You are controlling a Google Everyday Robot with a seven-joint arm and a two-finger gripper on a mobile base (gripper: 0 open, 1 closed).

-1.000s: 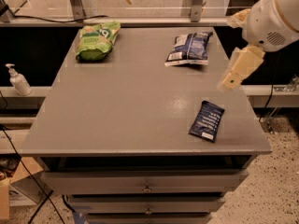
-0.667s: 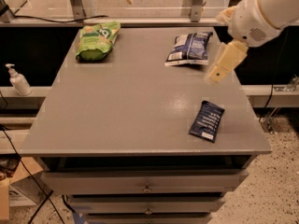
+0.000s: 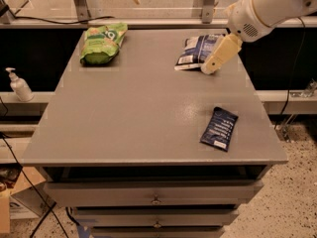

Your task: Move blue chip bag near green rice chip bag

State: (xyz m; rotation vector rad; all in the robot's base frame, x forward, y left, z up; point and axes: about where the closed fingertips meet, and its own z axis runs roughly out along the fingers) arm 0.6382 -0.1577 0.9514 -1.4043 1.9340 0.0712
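The blue chip bag (image 3: pixel 196 51) lies at the table's back right, puffy, dark blue with white patches. The green rice chip bag (image 3: pixel 102 43) lies at the back left, bright green with a round white logo. My gripper (image 3: pixel 214 62) hangs from the white arm at the upper right. Its cream-coloured tip overlaps the blue bag's right end and hides part of it. I cannot tell whether it touches the bag.
A smaller flat dark-blue packet (image 3: pixel 219 128) with white text lines lies at the front right of the grey table (image 3: pixel 138 108). A soap dispenser (image 3: pixel 19 86) stands on a ledge to the left. Drawers sit under the tabletop. A rail runs behind the table.
My gripper has moved left and toward the back of the table, from beside the table's right edge to the blue chip bag's right end. The bags have not moved.
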